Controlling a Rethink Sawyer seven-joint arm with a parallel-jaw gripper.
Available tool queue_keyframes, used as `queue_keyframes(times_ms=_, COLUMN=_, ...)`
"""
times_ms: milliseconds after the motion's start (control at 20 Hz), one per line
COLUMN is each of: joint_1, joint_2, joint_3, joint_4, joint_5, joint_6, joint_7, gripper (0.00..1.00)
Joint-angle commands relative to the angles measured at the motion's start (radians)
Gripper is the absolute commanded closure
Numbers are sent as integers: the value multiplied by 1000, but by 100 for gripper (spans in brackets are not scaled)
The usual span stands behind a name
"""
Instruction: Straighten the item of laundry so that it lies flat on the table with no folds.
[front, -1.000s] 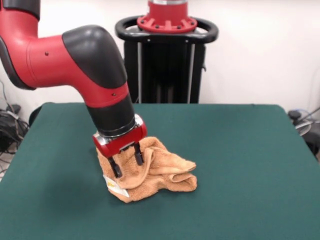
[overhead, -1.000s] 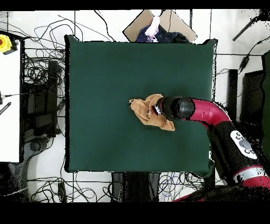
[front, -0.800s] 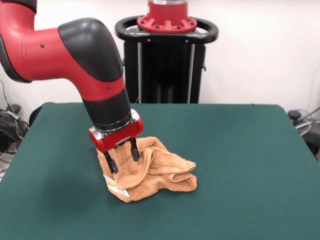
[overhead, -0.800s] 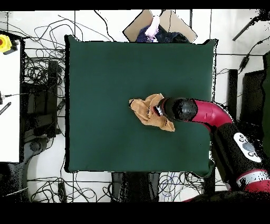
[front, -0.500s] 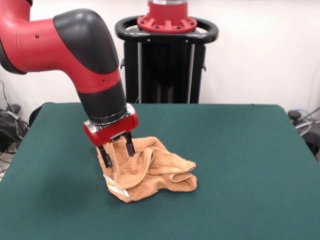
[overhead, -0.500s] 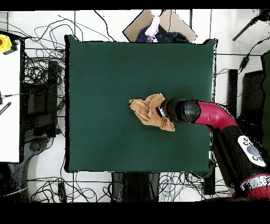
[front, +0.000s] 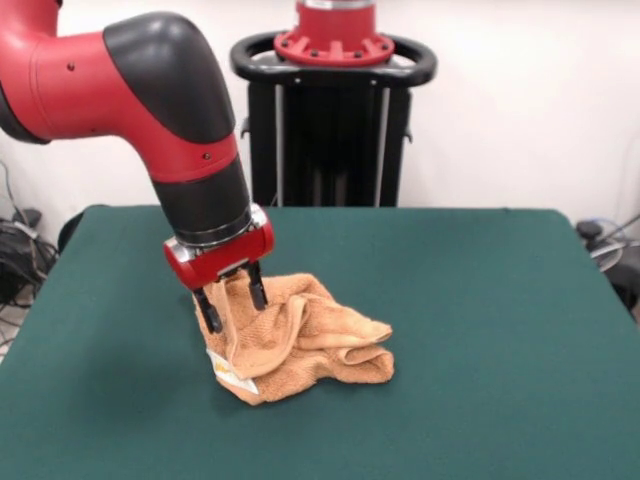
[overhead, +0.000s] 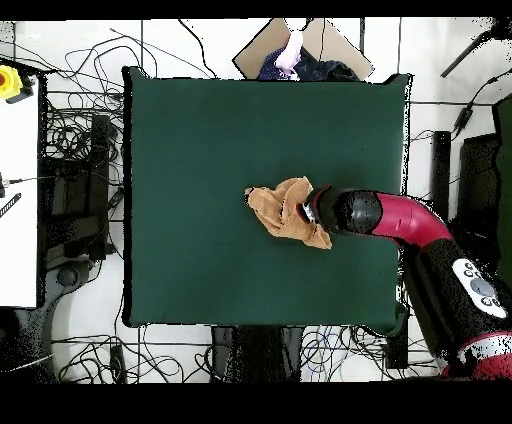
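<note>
The orange-tan towel (front: 300, 340) lies crumpled in a heap on the green table (front: 480, 330), left of its middle, with thick folds on its right side. Its small white label (front: 226, 374) sticks out at the front left corner. My gripper (front: 232, 301) stands open over the heap's left end, its two black fingers (front: 207, 311) apart on either side of a raised towel edge, tips at about the towel's top. In the overhead view the towel (overhead: 280, 208) lies near the table's middle, and the gripper (overhead: 306, 208) is at its right edge.
The black robot pedestal (front: 333, 120) stands behind the table's far edge. An open cardboard box with cloth (overhead: 300, 52) sits beyond the table's top edge in the overhead view. Cables (overhead: 80, 140) cover the floor to the left.
The gripper has risen slightly and shifted a little to the left in the front view, fingers still apart. The towel heap has kept its shape and place.
</note>
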Motion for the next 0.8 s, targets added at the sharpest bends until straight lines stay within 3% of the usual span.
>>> queue_keyframes(times_ms=50, joint_1=49, joint_2=63, joint_3=17, joint_4=-44, joint_5=-8, joint_6=31, joint_7=26, gripper=0)
queue_keyframes(times_ms=800, joint_1=79, joint_2=62, joint_3=-13, joint_4=-71, joint_5=-22, joint_6=-87, joint_7=116, gripper=0)
